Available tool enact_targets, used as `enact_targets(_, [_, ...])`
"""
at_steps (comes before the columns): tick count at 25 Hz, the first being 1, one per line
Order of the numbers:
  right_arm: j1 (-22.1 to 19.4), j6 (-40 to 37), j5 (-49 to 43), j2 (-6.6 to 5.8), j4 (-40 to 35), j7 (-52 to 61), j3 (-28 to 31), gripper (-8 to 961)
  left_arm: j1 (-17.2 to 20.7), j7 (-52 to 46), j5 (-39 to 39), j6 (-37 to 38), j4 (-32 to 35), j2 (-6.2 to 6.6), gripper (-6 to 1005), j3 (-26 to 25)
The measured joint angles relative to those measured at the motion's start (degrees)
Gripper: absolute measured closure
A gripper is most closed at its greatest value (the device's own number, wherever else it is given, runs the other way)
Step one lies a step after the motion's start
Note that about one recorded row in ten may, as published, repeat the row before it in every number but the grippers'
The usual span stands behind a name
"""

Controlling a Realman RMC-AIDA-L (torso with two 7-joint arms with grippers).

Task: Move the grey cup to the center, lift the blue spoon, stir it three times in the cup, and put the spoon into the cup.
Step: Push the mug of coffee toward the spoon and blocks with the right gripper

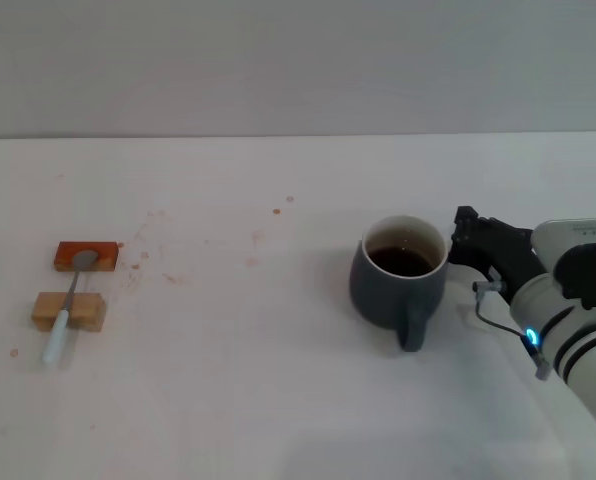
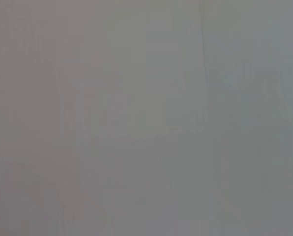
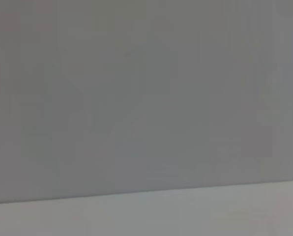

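Coffee-dark liquid fills the squat grey cup (image 1: 399, 282), handle toward the robot; right gripper (image 1: 465, 240) beside it, fingers' state unclear.

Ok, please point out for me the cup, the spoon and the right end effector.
cup (image 1: 383, 295): head view, on its grey outer wall.
spoon (image 1: 58, 335): head view, on its light-blue handle.
right end effector (image 1: 464, 240): head view, on its black tip beside the cup.

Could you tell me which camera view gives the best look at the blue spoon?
The head view: the blue spoon lies across an orange-red block and a tan block, left of the grey cup. Both wrist views show only blank grey surfaces, no spoon.
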Motion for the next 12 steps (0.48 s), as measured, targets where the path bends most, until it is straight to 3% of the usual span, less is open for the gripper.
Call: enact_targets(12, [1.53, 3.61, -4.22, 0.03, 4.38, 0.0, -0.42, 955, 0.05, 0.0, 0.0, 0.35, 0.0, 0.01, 171, -0.08])
